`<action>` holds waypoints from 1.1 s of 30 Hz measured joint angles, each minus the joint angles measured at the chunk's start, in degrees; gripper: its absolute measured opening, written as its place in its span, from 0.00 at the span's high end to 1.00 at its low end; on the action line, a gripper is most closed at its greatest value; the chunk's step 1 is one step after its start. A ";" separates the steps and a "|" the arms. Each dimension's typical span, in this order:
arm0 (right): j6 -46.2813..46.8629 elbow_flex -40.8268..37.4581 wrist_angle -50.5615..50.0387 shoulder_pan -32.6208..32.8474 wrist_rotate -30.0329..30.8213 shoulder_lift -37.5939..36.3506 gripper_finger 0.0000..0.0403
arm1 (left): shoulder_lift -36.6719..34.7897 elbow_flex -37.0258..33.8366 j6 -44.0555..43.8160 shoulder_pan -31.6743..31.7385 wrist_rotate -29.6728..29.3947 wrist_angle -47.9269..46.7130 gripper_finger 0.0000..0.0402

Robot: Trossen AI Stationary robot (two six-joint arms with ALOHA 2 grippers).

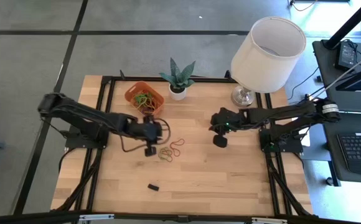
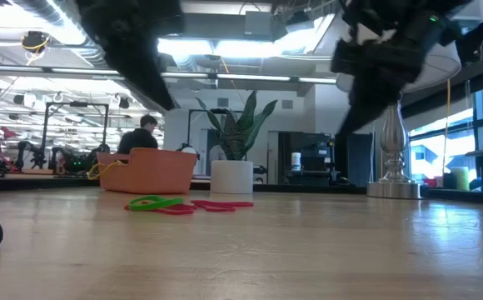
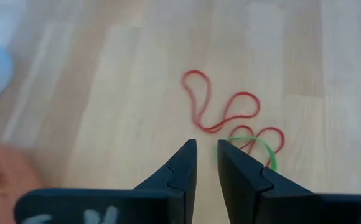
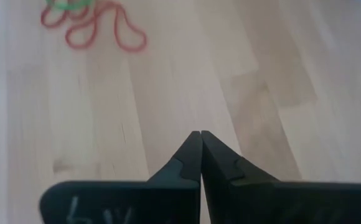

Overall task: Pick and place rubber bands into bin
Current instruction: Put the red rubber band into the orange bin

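Observation:
Red and green rubber bands [image 1: 171,149] lie loose on the wooden table; the low view shows them flat on the wood [image 2: 187,205]. The orange bin [image 1: 144,96] sits toward the far edge with several bands inside. My left gripper [image 1: 150,150] hovers just left of the loose bands. Its fingers stand a narrow gap apart [image 3: 205,152] with nothing between them, and the red and green loops [image 3: 227,115] lie just ahead of the tips. My right gripper [image 1: 220,140] hangs shut [image 4: 199,134] over bare wood to the right of the bands [image 4: 93,28].
A small plant in a white pot [image 1: 178,78] stands right of the bin, and a lamp with a white shade [image 1: 264,50] stands at the far right. A small dark object [image 1: 153,186] lies near the front edge. Bare wood spreads between the arms.

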 joint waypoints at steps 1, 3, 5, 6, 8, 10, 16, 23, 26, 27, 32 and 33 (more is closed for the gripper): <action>0.00 -1.04 -0.02 0.00 0.00 -0.78 0.99 | 2.04 1.17 0.12 -0.40 0.02 0.01 0.85; 0.00 -2.81 -0.02 0.00 -0.01 -2.10 0.99 | 5.62 3.21 0.10 -0.82 0.02 -0.04 0.85; -0.01 -4.01 -0.06 0.00 -0.02 -2.55 0.99 | 8.74 4.99 -0.23 -0.82 0.28 -0.03 0.85; -0.03 -4.40 -0.04 0.00 -0.03 -2.53 0.99 | 10.02 5.67 -0.39 -0.82 0.62 -0.03 0.85; -0.04 -5.04 0.02 0.00 -0.03 -2.51 0.99 | 12.45 7.12 -0.42 -0.82 1.73 -0.01 0.85; -0.07 -5.53 0.08 0.00 -0.04 -2.34 0.99 | 14.36 8.06 -0.18 -0.82 3.49 0.02 0.85; -0.15 -6.15 0.02 0.00 -0.04 -2.30 0.99 | 18.31 9.19 0.66 -0.82 8.10 0.04 0.85; -0.16 -6.15 0.13 0.00 -0.04 -2.30 0.99 | 20.24 9.18 -2.02 1.24 3.47 0.39 0.85; -0.17 -6.15 0.14 0.00 -0.04 -2.30 0.99 | 21.48 9.17 -3.89 2.75 3.61 0.87 0.82; -0.17 -6.15 0.16 0.00 -0.05 -2.30 0.99 | 22.06 9.17 -3.93 3.10 3.64 1.37 0.81; -0.16 -6.15 0.52 0.00 -0.04 -2.30 0.99 | 24.96 9.13 -4.04 4.19 4.14 4.31 0.71; -0.17 -6.15 0.72 0.00 -0.06 -2.30 0.99 | 25.41 9.15 -3.98 4.34 4.31 4.61 0.69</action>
